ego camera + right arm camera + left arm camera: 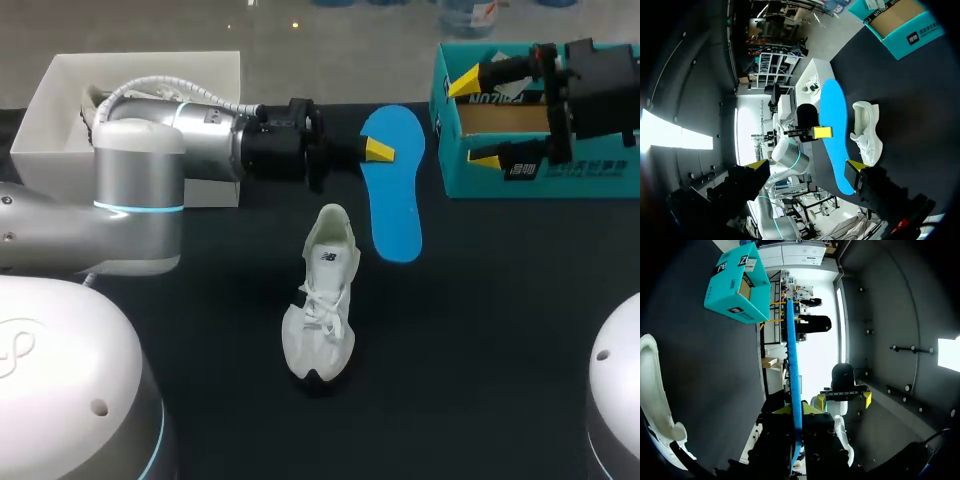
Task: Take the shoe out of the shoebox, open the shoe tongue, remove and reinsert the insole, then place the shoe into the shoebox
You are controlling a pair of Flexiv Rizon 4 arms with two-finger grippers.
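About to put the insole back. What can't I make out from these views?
- Inside of the shoe: in the head view its own upper covers it; in the right wrist view it is too small.
- Lower finger of the left pincer: in the head view it is hidden under the insole.
- Floor of the shoebox: in the head view the right pincer covers part of it.
- Most of the shoe in the left wrist view: cut off at the picture's rim.

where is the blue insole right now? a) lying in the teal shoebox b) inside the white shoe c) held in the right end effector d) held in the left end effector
d, the left end effector is shut on the blue insole, which is outside the white shoe.
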